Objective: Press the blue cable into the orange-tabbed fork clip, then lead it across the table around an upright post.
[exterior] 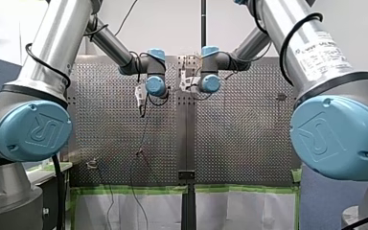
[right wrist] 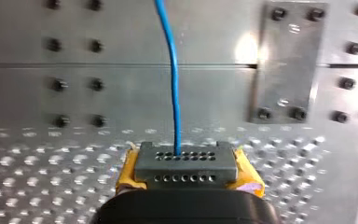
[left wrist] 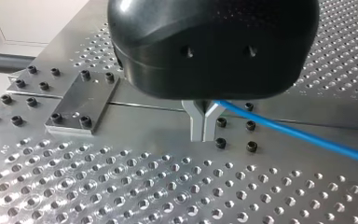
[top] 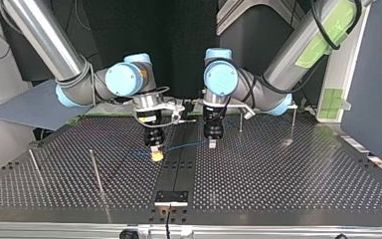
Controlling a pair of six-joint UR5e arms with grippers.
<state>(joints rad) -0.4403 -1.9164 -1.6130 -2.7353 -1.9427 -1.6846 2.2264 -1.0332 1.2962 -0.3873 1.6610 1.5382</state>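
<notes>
Left end effector (left wrist: 204, 122) clenched on blue cable (left wrist: 303, 135) | right end effector (top: 155, 150): also holding blue cable

Front faces top, wrists close, sharing cable (left wrist: 307, 135)

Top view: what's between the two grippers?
In the top view, only the blue cable runs from my right gripper to my left gripper, over the table's dark centre strip.
</notes>
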